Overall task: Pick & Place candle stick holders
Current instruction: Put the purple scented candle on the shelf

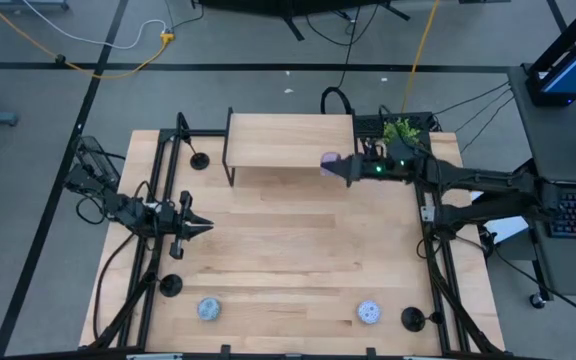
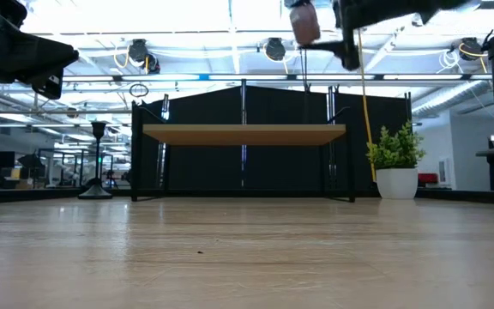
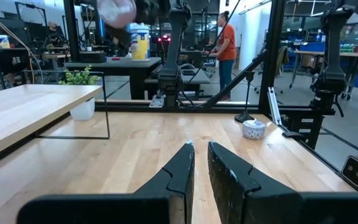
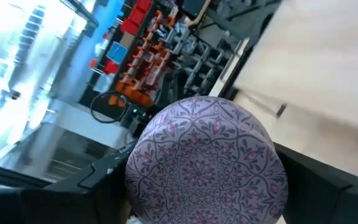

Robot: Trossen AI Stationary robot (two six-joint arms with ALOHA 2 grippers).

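- Two tools in view. The right tool (image 1: pixel 343 168) is held high above the desk (image 1: pixel 298 255), at the right end of the raised wooden shelf (image 1: pixel 290 139), and pinches a round lavender puck (image 4: pixel 207 167) between its spread fingers.
- Right wrist view: the puck fills the middle of the frame, its patterned flat face toward the camera, dark fingers on either side of it.
- Low view: the puck (image 2: pixel 304 23) hangs near the top of the frame, well above the shelf (image 2: pixel 243 134).
- Left tool (image 1: pixel 200 228): over the left part of the desk, clear of the surface, pointing toward the middle. Fingers (image 3: pixel 178 174) pressed almost together, only a thin gap between them, nothing held.
- Candle stick holders, all black, all standing on the desk, none touched by either tool:
  - one (image 1: pixel 200 158) near the far left corner, just beside the left end of the shelf;
  - one (image 1: pixel 170 284) at the left edge, on the near side of the left tool;
  - one (image 1: pixel 412 319) near the near right corner.
- A light blue puck (image 1: pixel 208 309) sits near the front edge, left of centre; a white puck (image 1: pixel 369 312) sits near the front edge, just beside the near-right holder.
- A small potted plant (image 1: pixel 402 130) stands at the far right corner, behind the right arm.
- Left wrist view: a person in an orange top (image 3: pixel 226 43) stands in the room beyond the desk.
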